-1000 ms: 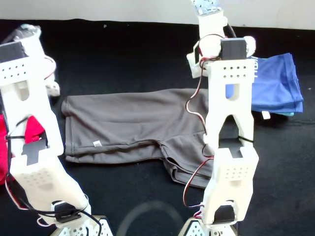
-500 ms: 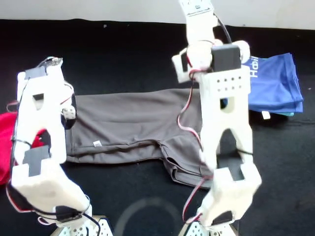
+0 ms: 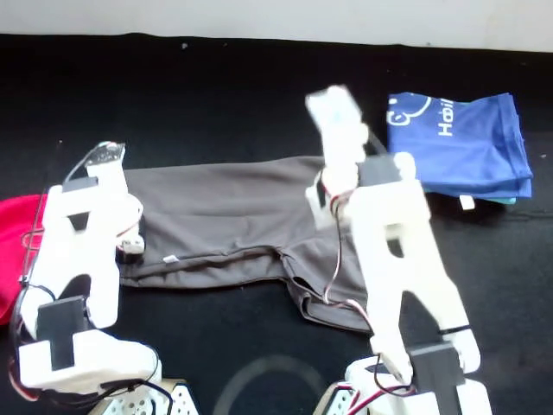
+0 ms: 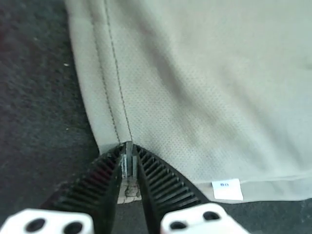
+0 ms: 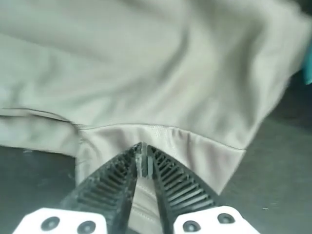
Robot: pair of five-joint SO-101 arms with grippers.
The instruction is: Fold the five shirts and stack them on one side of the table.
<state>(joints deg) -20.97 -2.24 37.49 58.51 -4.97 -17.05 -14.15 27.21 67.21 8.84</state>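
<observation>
High view, from the left: a red shirt (image 3: 12, 251) at the black table's (image 3: 216, 86) edge, the grey shirt (image 3: 233, 212) lying mid-table, and 1 folded blue shirt (image 3: 462, 143) far right. The left gripper (image 4: 127, 156) pinches the grey shirt's stitched left edge; the right gripper (image 5: 142, 158) pinches a fold toward its right end.

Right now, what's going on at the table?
Both arms are on the gray shirt, spread on the black table. The left gripper is shut on its hem at one end, the right gripper shut on a fold near the other. A folded blue shirt lies on the right side; a red garment sits at the left edge.
</observation>
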